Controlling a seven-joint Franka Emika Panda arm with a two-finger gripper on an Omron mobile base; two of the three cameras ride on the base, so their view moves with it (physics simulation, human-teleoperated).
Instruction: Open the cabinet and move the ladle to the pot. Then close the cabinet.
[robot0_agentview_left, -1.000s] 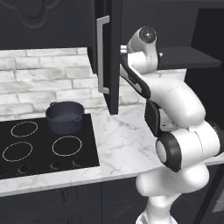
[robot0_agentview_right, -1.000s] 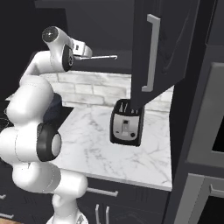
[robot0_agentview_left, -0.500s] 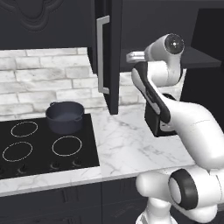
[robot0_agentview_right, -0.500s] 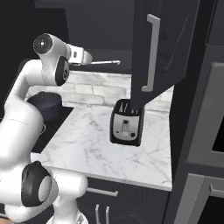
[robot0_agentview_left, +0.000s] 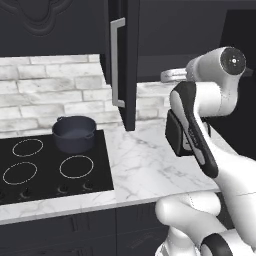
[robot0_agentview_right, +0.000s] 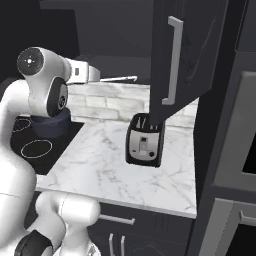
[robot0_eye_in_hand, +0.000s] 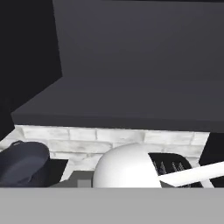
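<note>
Two cabinet (robot0_agentview_left: 127, 65) doors hang swung out – one edge-on at upper centre of the left base view, the other at upper right of the right base view – so the dark shelf (robot0_eye_in_hand: 131, 96) stays reachable and the closing step is evidently not yet done. Gripper (robot0_agentview_right: 98, 77) sits upper left of centre in the right base view, level with the shelf front and above the counter, fingers pinched together on one end of the ladle (robot0_agentview_right: 119, 79). The ladle sticks out level toward the right of that frame, in the air, clear of the shelf; a level hold probably keeps it from swinging on the way across. Bowl end can't be made out. Pot (robot0_agentview_left: 74, 132) waits at left centre of the left base view on a rear ring of the black cooktop (robot0_agentview_left: 30, 170), lidless, mouth up, well apart from the ladle, so my guess is the carry to the pot is the step in hand. Materials: doors matte black with carved relief and long brushed-silver bar handles (robot0_agentview_left: 116, 62); ladle handle thin, straight, silvery; pot squat, round, dull blue-grey with small loop handles; counter (robot0_agentview_left: 140, 165) white marble with grey veining; backsplash (robot0_agentview_left: 50, 90) pale stone bricks; toaster (robot0_agentview_right: 144, 140) boxy glossy black, standing under the right door.
</note>
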